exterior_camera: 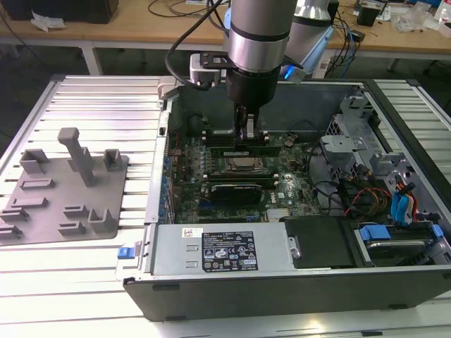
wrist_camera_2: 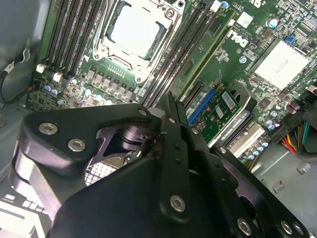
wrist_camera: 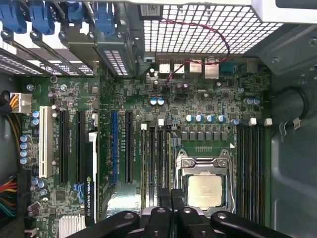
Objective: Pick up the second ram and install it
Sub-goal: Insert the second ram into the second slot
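An open computer case (exterior_camera: 282, 299) lies on its side, and a robot arm reaches down into it. The landmark is the CPU socket (wrist_camera: 204, 191), a square metal frame in the middle of the green motherboard (wrist_camera: 208, 106). Just beside the socket runs a bank of long black slots (wrist_camera: 159, 163). The gripper (wrist_camera_2: 166, 101) hangs close over this bank. Its two dark fingers are pressed together.

The second ram (wrist_camera_2: 208, 52) appears to be the thin green stick seen on edge by the bank. Whether the fingers touch it cannot be told.

The stick looks light and stiff but fragile: a bare board carrying small chips. It is best held by its two flat faces, near the middle of the upper edge. It should be pressed evenly, never twisted, and the contact edge left untouched.
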### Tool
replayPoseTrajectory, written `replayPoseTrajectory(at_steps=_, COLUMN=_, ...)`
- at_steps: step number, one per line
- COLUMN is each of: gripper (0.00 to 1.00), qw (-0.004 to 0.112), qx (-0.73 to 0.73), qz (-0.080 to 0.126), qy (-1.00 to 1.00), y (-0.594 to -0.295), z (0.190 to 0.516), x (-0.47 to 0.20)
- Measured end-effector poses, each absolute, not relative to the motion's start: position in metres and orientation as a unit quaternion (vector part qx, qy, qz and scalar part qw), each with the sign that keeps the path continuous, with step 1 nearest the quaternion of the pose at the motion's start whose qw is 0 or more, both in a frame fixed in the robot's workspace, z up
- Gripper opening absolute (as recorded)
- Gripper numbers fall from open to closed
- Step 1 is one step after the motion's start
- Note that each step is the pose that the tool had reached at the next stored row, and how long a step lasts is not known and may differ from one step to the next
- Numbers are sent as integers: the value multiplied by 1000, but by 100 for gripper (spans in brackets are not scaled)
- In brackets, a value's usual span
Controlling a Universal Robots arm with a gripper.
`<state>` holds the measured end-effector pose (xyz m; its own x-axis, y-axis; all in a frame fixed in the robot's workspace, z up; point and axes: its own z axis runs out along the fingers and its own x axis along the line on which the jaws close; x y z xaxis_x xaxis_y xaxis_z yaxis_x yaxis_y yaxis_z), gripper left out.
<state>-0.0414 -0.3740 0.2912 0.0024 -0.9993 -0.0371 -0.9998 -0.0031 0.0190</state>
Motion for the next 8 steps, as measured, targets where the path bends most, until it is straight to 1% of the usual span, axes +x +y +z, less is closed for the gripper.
replayPoseTrajectory(at_steps=8, gripper=9, qw=6, qx=-709, qz=20, qy=705, y=-374, z=291, x=-41)
